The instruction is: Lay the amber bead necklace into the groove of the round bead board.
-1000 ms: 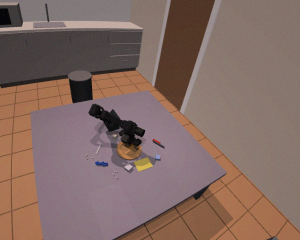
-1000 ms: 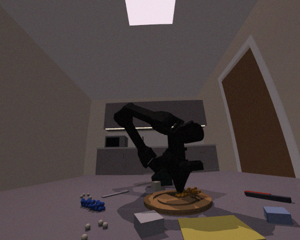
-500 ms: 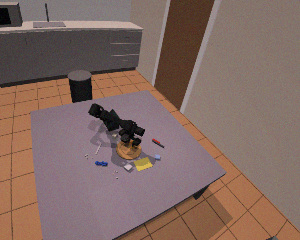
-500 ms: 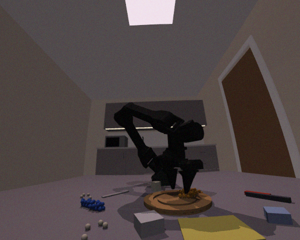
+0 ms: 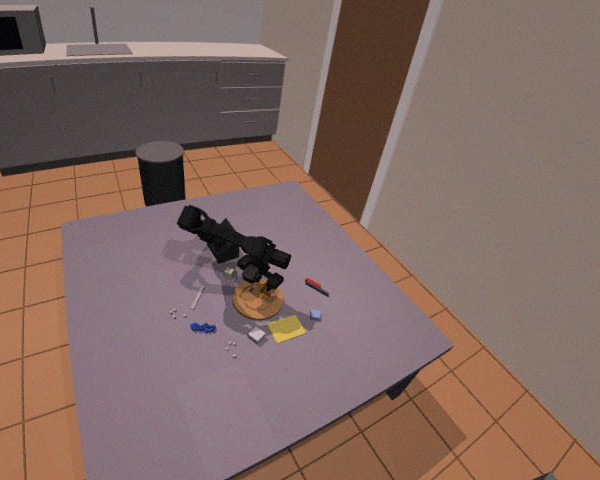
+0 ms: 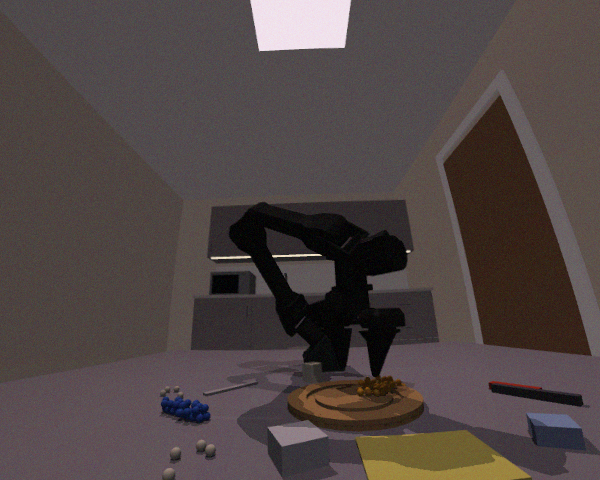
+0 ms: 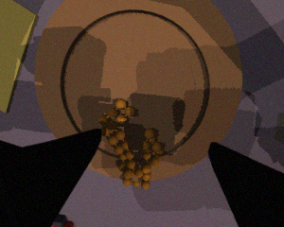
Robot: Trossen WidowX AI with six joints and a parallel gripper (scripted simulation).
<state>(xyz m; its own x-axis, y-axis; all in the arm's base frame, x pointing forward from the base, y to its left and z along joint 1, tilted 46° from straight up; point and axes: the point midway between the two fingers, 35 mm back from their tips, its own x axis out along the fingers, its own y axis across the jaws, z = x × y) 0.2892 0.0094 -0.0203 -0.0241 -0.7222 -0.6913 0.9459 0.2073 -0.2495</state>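
Note:
The amber bead necklace (image 5: pixel 263 290) (image 6: pixel 378 386) (image 7: pixel 125 153) lies bunched up on one side of the round bead board (image 5: pixel 246 311) (image 6: pixel 310 409) (image 7: pixel 133 47). In the wrist view the bunch crosses the dark ring of the groove near the bottom, with some beads inside the ring and some out on the rim. My gripper (image 7: pixel 154 141) is open and holds nothing. Its fingers stand wide apart, one on each side of the bunch, just above the board.
A yellow square (image 5: pixel 287 329) (image 6: pixel 440 454) (image 7: pixel 9 52), a pale block (image 5: pixel 256 335) (image 6: pixel 297 448) and a blue block (image 5: pixel 315 314) (image 6: pixel 555 430) lie near the board. Blue beads (image 5: pixel 202 327) (image 6: pixel 185 409), a white stick (image 5: pixel 197 298), a red-and-black pen (image 5: pixel 316 286) and a small greenish block (image 5: pixel 229 272) lie around it.

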